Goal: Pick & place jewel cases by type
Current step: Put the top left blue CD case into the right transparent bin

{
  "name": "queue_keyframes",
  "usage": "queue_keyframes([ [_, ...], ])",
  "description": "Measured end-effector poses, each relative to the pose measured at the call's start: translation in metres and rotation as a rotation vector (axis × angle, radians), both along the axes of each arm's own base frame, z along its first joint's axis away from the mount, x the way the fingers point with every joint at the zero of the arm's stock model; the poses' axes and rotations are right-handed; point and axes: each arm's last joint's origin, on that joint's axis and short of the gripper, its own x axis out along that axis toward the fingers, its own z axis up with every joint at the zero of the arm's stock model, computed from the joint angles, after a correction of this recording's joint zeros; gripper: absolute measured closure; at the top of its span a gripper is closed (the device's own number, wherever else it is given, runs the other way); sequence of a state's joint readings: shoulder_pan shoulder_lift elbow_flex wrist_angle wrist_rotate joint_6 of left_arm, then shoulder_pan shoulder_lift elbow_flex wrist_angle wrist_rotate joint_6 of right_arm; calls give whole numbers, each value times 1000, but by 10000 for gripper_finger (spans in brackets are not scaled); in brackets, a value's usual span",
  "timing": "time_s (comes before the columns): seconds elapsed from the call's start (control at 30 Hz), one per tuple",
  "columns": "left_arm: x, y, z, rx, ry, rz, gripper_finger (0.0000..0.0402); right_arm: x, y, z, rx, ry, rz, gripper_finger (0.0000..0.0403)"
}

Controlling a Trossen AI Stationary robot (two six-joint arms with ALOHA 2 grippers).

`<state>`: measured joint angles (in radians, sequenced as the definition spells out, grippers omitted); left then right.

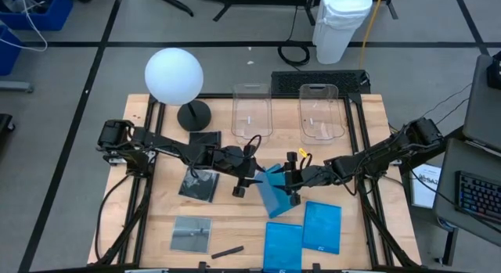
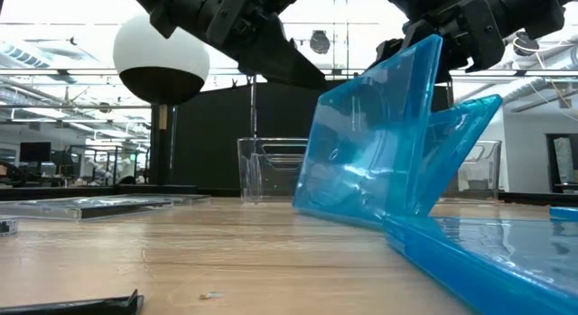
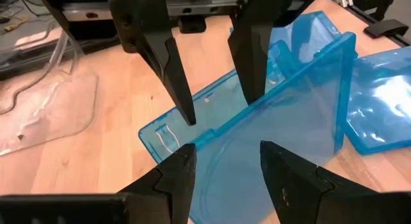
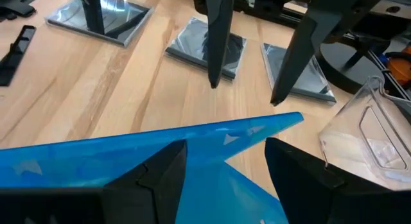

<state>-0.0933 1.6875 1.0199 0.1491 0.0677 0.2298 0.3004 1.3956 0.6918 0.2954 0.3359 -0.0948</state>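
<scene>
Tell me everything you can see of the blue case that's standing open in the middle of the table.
The open blue case is see-through bright blue plastic, two thin panels joined at a hinge and spread in a V. One panel's edge rests on the wooden table; the other tilts upward. It stands mid-table between both arms. The right gripper holds the raised panel's top edge; the left gripper is part open around a panel's edge, closing.
</scene>
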Motion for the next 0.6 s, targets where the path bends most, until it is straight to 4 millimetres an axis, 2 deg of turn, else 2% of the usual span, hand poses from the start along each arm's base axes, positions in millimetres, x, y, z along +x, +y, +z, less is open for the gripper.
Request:
queue_keyframes([
  [0.37, -1, -1, -1, 25, 13, -16, 222, 0, 0, 1, -1, -6, 2, 196],
  [0.6, -3, -14, -2, 270, -21, -124, 222, 0, 0, 1, -1, -6, 2, 195],
])
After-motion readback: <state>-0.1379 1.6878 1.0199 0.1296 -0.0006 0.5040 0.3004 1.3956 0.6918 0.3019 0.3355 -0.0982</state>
